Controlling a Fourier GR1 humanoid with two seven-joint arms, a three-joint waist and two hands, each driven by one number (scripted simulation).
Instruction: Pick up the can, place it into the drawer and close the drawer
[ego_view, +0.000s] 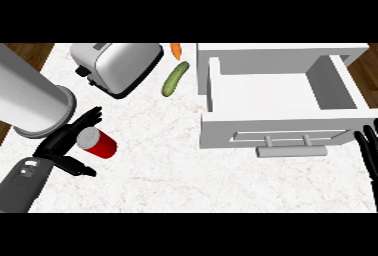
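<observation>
Head view, left robot hand (63, 145): I see it open, fingers spread around the red can (98, 142) without closing; the can stands upright on the bench (162, 165), just beside the palm, between fingers and thumb.
Head view, right robot hand (368, 150): resting open at the right edge, near the drawer (277, 95).
Risk, roll: I judge the can may tip over and roll away if the fingers nudge it.
Risk, carry: the drawer stands open well away; its front wall could catch the can.
</observation>
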